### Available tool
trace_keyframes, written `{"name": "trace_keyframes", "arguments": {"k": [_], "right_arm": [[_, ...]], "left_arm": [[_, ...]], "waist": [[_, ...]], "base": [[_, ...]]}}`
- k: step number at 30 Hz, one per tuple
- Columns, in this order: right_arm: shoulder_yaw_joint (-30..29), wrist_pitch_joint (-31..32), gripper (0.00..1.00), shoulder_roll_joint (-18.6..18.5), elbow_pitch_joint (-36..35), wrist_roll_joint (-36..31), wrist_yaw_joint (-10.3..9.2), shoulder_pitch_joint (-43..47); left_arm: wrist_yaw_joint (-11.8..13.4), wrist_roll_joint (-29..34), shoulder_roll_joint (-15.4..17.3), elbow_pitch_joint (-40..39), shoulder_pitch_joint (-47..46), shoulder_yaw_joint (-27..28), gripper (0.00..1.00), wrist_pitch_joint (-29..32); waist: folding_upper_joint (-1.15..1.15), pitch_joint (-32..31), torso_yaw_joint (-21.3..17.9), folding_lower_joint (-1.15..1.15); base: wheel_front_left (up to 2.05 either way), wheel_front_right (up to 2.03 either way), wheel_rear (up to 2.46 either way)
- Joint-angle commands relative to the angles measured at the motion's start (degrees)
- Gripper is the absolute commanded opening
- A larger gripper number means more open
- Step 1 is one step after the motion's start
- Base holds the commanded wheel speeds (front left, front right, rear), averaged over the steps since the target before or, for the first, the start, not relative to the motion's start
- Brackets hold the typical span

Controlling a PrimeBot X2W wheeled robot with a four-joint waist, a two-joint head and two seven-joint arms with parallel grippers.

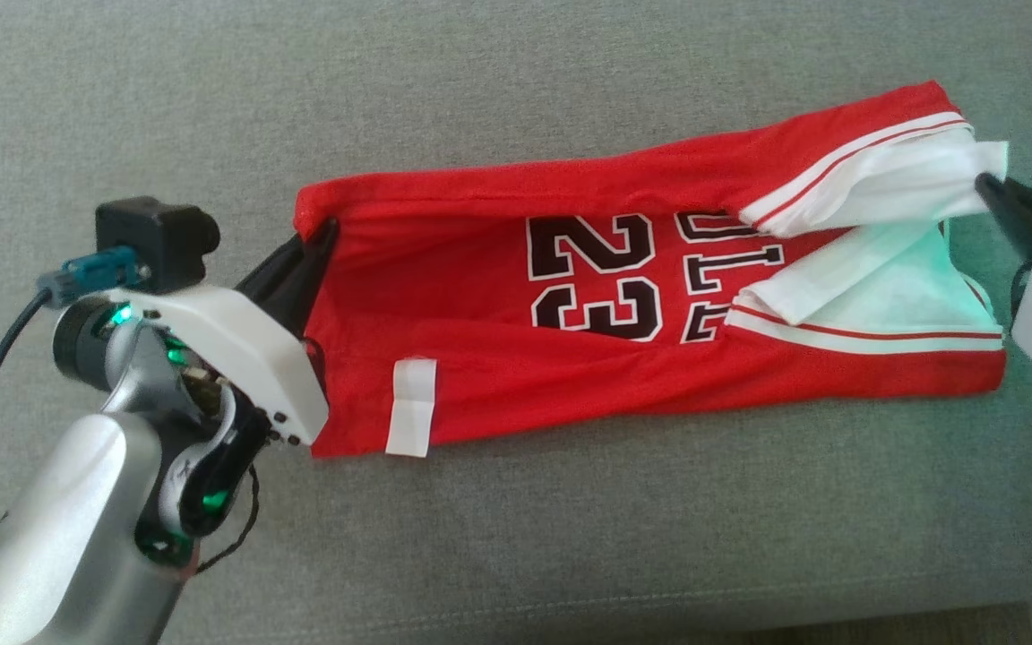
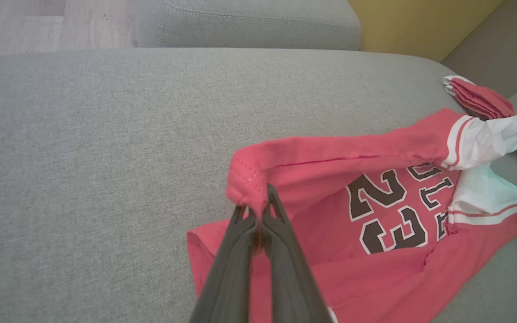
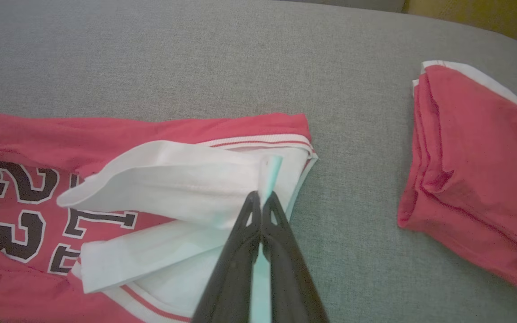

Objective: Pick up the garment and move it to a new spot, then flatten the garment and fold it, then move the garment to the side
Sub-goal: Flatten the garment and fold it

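Note:
A red garment (image 1: 498,349) with a black "23" and white sleeves lies stretched across the grey cushion (image 1: 480,81), its far long edge folded over the middle. My left gripper (image 1: 323,231) is shut on the red hem corner at the left end; the left wrist view shows that corner (image 2: 247,186) pinched between the dark fingers (image 2: 240,251). At the right end my right gripper (image 1: 986,182) is shut on a white sleeve edge (image 3: 269,172), lifted slightly off the cushion.
A second folded red piece (image 3: 474,179) lies on the cushion just right of my right gripper, also seen as folded red cloth (image 2: 480,98). The cushion's front seam (image 1: 570,609) runs near the bottom. A wooden floor (image 2: 38,22) and a yellow surface (image 2: 420,22) lie beyond.

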Motion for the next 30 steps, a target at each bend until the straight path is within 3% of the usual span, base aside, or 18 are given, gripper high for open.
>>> {"name": "trace_keyframes", "arguments": {"k": [1, 4, 5, 6, 7, 8, 9, 13, 15, 18, 21, 26, 30], "right_arm": [[0.21, 0.67, 0.00, -0.59, -2.18, 0.28, 0.42, 0.52], [1.14, 2.22, 0.00, 0.05, -2.12, 0.65, 0.42, 1.65], [1.45, 2.55, 0.00, 0.24, -2.14, 0.72, 0.42, 2.03], [1.75, 2.88, 0.11, 0.32, -2.10, 0.68, 0.42, 2.36], [2.05, 3.21, 0.56, 0.26, -2.07, 0.53, 0.42, 2.62], [2.37, 3.51, 1.00, 0.07, -2.17, 0.34, 0.42, 2.84], [2.48, 3.79, 1.00, -0.12, -2.31, 0.22, 0.42, 3.00], [1.79, 5.78, 1.00, -0.83, -3.53, 0.38, 0.42, 2.77], [0.53, 6.50, 1.00, -0.57, -4.03, 0.17, 0.42, 2.03], [-1.87, 7.42, 1.00, 1.21, -3.55, -1.21, 0.42, 0.25], [-3.26, 8.25, 1.00, 3.71, -1.03, -3.72, 0.42, -1.48], [-4.39, 9.03, 1.00, 6.89, 5.32, -7.69, 0.42, -4.37], [-4.70, 9.65, 1.00, 7.17, 9.47, -10.12, 0.42, -5.84]], "left_arm": [[0.12, -0.08, 2.20, -2.20, -0.78, 2.62, 0.00, 0.40], [-0.19, -0.11, 2.72, -1.71, 0.46, 1.44, 0.00, 1.61], [-0.20, 0.07, 2.96, -1.44, 1.00, 0.98, 0.13, 1.96], [-0.22, 0.49, 3.38, -1.12, 1.58, 0.45, 0.22, 2.34], [-0.19, 1.09, 3.92, -0.77, 2.12, -0.07, 0.48, 2.67], [-0.10, 1.78, 4.48, -0.41, 2.69, -0.58, 0.91, 2.96], [0.15, 2.51, 5.10, 0.02, 3.32, -1.05, 1.00, 3.37], [1.08, 5.07, 7.92, -0.15, 6.39, -2.84, 1.00, 5.39], [2.80, 6.53, 8.39, -1.87, 7.34, -2.09, 1.00, 3.90], [6.50, 8.71, 6.25, -5.20, 7.46, 0.43, 1.00, -2.62], [8.41, 10.73, 3.09, -6.78, 6.81, 1.11, 1.00, -9.61], [8.76, 13.08, -1.70, -4.69, 5.99, -0.70, 1.00, -19.17], [7.90, 12.65, -4.72, -2.17, 6.30, -2.42, 1.00, -23.53]], "waist": [[0.00, -0.14, -0.16, 0.00], [0.00, -0.35, -0.44, 0.00], [0.00, -0.41, -0.51, 0.00], [0.00, -0.46, -0.58, 0.00], [0.00, -0.48, -0.62, 0.00], [0.00, -0.51, -0.65, 0.00], [0.00, -0.57, -0.69, 0.00], [0.00, -0.79, -0.87, 0.00], [0.00, -0.72, -0.75, 0.00], [0.00, -0.03, -0.27, 0.00], [0.00, 0.94, 0.59, 0.00], [0.00, 2.94, 2.05, 0.00], [0.00, 4.08, 3.10, 0.00]], "base": [[0.00, 0.00, 0.00], [0.00, 0.00, 0.00], [0.00, 0.00, 0.00], [0.00, 0.00, 0.00], [0.00, 0.00, 0.00], [0.00, 0.00, 0.00], [0.00, 0.00, 0.00], [0.00, 0.00, 0.00], [0.00, 0.00, 0.00], [0.00, 0.00, 0.00], [0.00, 0.00, 0.00], [0.00, 0.00, 0.00], [0.00, 0.00, 0.00]]}}
